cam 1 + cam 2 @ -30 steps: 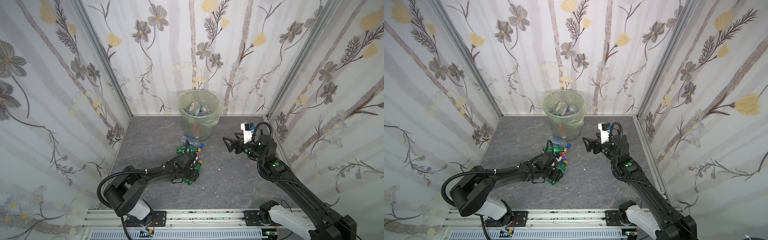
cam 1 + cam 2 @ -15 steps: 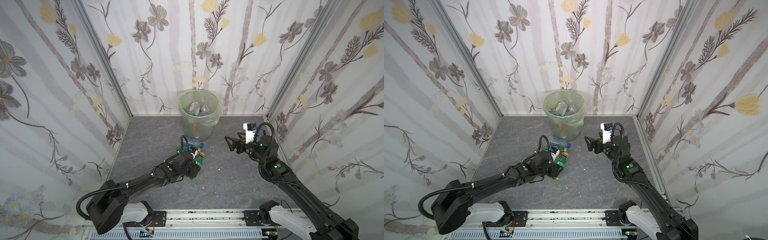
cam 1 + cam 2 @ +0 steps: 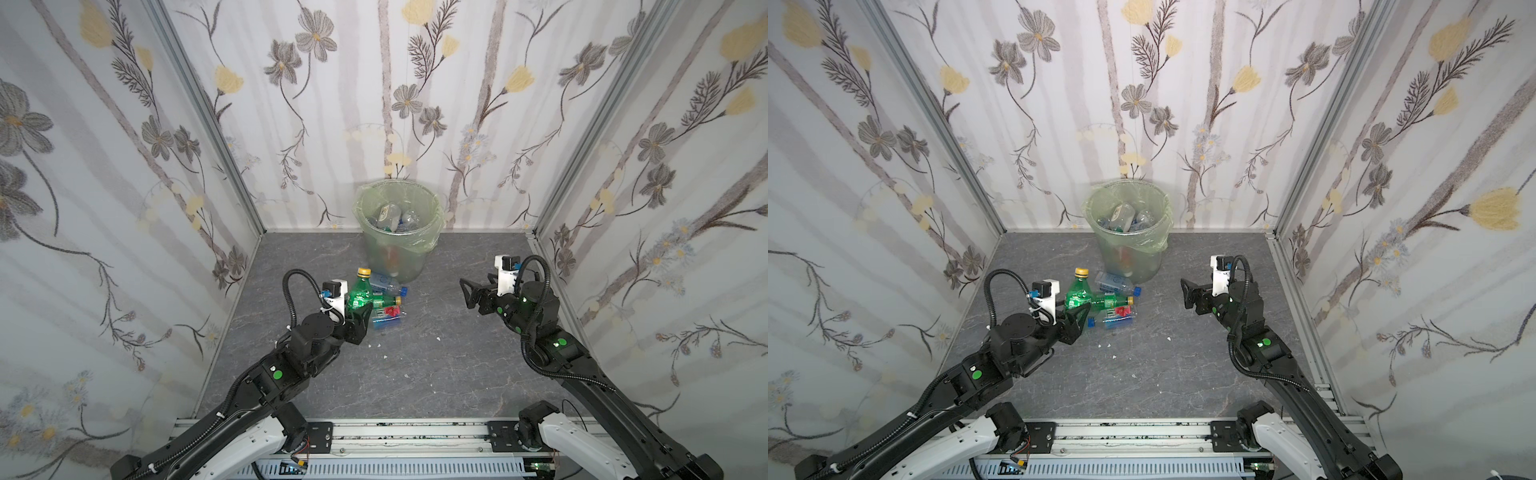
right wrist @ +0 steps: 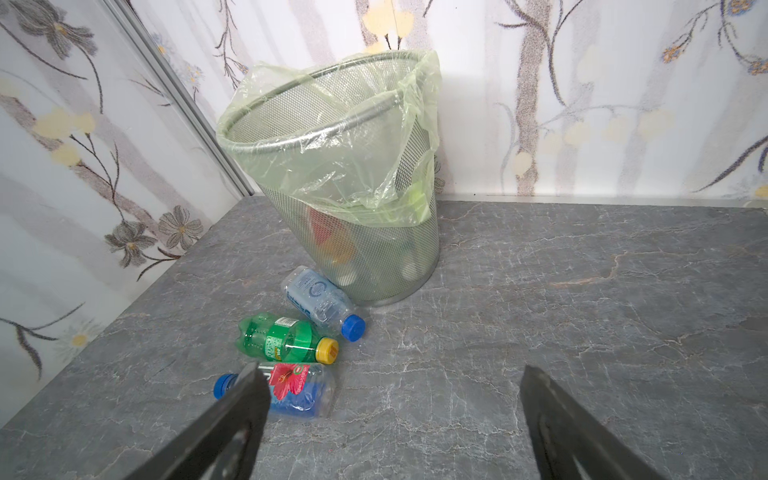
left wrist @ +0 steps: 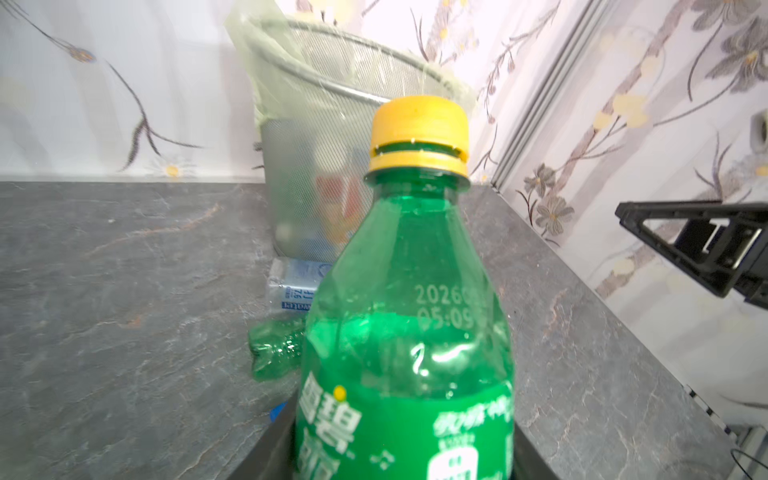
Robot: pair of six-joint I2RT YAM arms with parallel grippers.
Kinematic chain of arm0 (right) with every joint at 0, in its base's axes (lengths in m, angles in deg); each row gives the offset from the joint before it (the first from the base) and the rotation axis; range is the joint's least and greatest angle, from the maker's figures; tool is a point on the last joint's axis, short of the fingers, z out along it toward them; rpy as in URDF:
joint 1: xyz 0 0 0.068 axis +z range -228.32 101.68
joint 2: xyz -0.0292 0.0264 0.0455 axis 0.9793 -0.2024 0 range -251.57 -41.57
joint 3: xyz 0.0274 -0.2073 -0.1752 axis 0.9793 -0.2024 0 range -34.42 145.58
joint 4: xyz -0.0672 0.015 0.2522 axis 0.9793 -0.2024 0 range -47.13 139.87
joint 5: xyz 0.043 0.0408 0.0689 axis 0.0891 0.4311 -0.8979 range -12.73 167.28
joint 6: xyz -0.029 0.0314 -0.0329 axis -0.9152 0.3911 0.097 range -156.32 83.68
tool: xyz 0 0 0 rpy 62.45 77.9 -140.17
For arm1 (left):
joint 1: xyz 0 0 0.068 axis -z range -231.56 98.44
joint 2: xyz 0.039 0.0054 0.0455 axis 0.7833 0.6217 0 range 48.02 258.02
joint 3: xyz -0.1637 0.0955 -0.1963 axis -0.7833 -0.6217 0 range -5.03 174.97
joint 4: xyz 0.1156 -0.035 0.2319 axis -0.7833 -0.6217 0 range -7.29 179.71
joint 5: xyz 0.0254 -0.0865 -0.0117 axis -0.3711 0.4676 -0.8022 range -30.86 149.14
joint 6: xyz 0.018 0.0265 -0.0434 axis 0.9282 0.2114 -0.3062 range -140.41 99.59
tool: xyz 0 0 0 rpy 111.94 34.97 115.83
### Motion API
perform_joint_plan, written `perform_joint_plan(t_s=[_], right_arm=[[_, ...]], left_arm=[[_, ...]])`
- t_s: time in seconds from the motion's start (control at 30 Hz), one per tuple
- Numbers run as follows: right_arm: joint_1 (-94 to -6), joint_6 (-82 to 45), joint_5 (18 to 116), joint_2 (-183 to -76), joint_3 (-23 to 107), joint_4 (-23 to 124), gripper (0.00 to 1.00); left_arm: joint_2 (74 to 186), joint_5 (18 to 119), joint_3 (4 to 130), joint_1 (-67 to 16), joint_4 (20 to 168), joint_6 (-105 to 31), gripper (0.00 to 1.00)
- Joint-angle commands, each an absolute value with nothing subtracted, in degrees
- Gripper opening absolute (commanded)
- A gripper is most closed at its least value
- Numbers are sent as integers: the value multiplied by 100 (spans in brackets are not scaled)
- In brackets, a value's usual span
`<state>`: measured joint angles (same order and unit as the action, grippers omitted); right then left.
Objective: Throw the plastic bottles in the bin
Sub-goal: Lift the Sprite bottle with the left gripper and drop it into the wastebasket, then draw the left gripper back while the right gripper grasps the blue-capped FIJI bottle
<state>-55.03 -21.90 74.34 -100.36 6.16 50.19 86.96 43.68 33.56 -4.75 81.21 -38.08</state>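
Bottle (image 3: 358, 290) in left claw (image 3: 362, 311), arm (image 3: 291, 365) outstretched

Left arm (image 3: 301, 355) at 7 o'clock, right arm (image 3: 540, 332) at 5 o'clock: black links, green dots (image 3: 275, 374), white bases (image 3: 249, 438). Wrists: white camera mount (image 3: 337, 293), looped black cable (image 3: 285, 286).

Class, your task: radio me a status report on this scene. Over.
Left gripper shut on green bottle. Right gripper open, empty. Three bottles lie by bin; mouth unobstructed.

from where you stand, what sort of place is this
Probably a robot test booth made up like a room: floral wallpaper panels in metal frames close in a grey stone-look tabletop, with two black arms mounted on a front rail.
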Motion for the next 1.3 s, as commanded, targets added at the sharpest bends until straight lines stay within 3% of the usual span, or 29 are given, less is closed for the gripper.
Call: perform_joint_plan(t_s=[0.0, 0.2, 0.43, 0.47, 0.53, 0.57, 0.63, 0.9, 1.27], right_arm=[[-5497, -2317, 7578, -10066, 660, 5066, 94], [-5492, -2365, 7468, -10148, 838, 4970, 94], [-5477, -2014, 7106, -10060, 822, 5119, 93], [-5461, -1936, 7040, -10023, 805, 5137, 93], [-5410, -1849, 6919, -9927, 773, 5129, 93], [-5374, -1823, 6901, -9878, 767, 5080, 92], [-5325, -1812, 6896, -9784, 751, 4940, 92], [-5234, -2423, 6202, -9889, 729, 4555, 92], [-3988, -4290, 5752, -11742, 1953, 3651, 91]], left_arm=[[8648, 4016, 3636, -480, 8217, -3458, 55], [9675, 3847, 4895, -495, 8223, -2823, 54], [12867, 5590, 8333, -1553, 8215, -2319, 54], [13395, 5787, 8878, -1674, 8179, -2317, 63], [14292, 6184, 9955, -1868, 7808, -2428, 94], [14706, 6188, 10461, -1899, 7444, -2435, 100], [15054, 5981, 10858, -1904, 7110, -2497, 100], [14052, 5709, 9458, -1913, 7134, -2758, 100], [11204, 5224, 5993, -2003, 7135, -3430, 100]])
